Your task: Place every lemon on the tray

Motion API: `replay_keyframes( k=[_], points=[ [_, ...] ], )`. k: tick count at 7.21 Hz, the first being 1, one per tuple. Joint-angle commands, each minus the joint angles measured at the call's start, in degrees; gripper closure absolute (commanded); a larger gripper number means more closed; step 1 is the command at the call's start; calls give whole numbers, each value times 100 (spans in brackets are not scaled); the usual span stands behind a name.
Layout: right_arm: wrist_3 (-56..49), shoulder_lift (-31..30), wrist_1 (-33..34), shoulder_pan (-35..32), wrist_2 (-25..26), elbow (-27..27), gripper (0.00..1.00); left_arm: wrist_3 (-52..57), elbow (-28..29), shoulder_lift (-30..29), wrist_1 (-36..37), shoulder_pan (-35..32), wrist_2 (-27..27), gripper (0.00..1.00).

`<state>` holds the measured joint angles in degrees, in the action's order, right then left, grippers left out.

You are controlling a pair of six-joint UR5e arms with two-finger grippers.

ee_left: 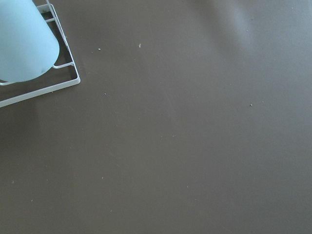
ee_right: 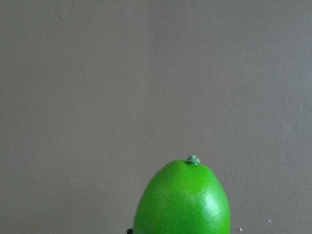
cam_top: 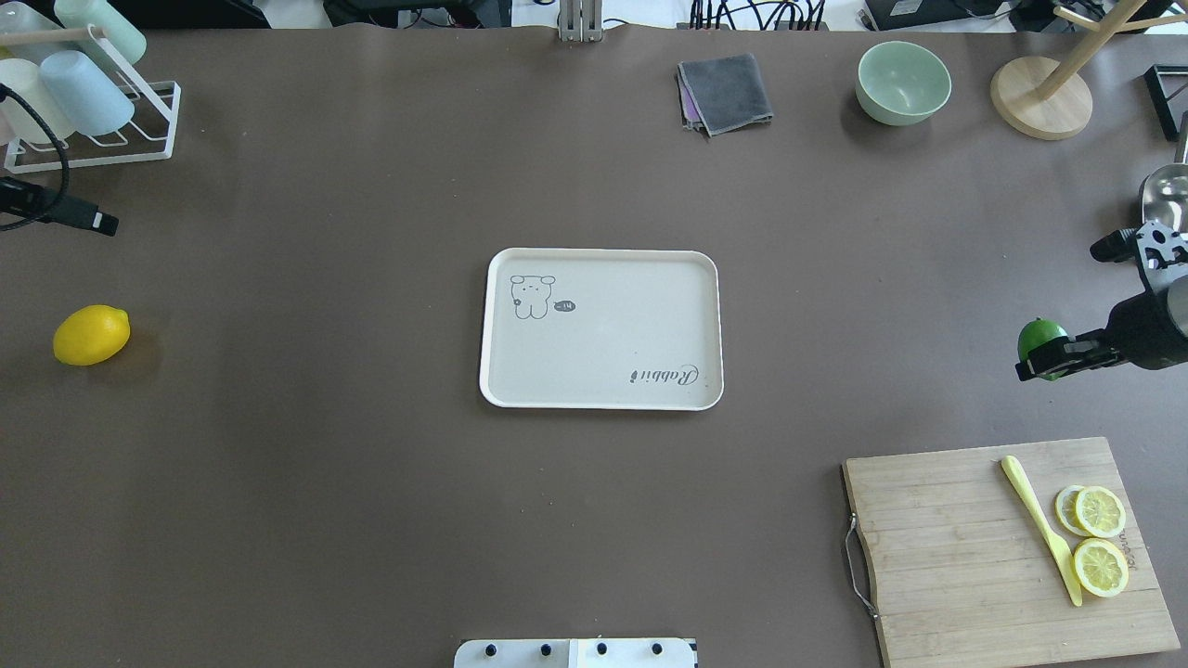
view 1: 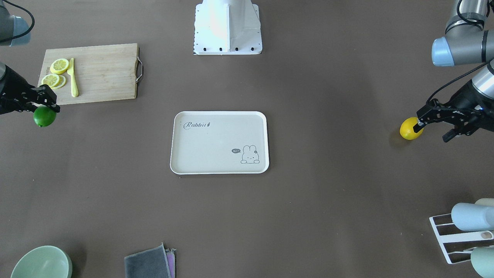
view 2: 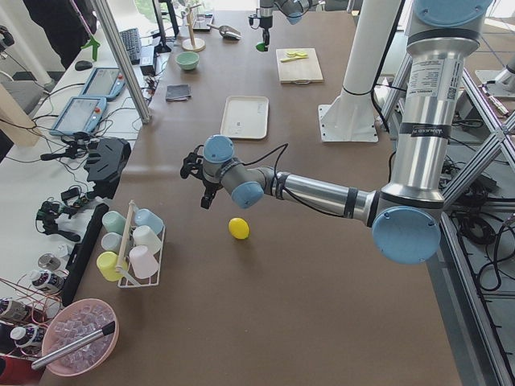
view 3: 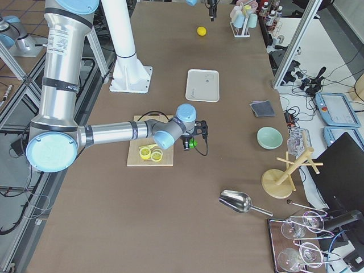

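Note:
The beige "Rabbit" tray (cam_top: 601,401) lies empty at the table's middle, also in the front view (view 1: 219,114). The yellow lemon (cam_top: 91,334) lies on the table at the far left, but at the right in the front view (view 1: 409,129). My left gripper (view 1: 432,131) hovers beside it, open and empty; its wrist view shows only bare table and a rack corner. My right gripper (cam_top: 1047,360) is shut on the green lemon (cam_top: 1038,334) at the far right, near the cutting board. The green lemon also shows in the right wrist view (ee_right: 183,200) and the front view (view 1: 44,117).
A wooden cutting board (cam_top: 965,547) with lemon slices (cam_top: 1100,538) and a yellow knife (cam_top: 1039,524) lies at the near right. A cup rack (cam_top: 88,102) stands at the far left; a grey cloth (cam_top: 726,93), green bowl (cam_top: 902,82) and wooden stand (cam_top: 1039,97) at the back.

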<state>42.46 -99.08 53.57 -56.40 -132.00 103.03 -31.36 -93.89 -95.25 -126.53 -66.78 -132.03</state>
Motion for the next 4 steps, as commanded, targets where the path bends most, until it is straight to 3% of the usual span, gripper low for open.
replay_keyframes(
  k=[1, 2, 4],
  points=[
    [34, 152, 5, -144, -115, 418, 100, 51, 133, -2, -414, 340, 72, 2],
    [295, 221, 5, -144, -115, 559, 100, 78, 160, 68, -773, 454, 238, 2],
    [535, 590, 13, -144, -107, 570, 100, 1353, 152, 383, -1155, 508, 424, 3]
  ],
)
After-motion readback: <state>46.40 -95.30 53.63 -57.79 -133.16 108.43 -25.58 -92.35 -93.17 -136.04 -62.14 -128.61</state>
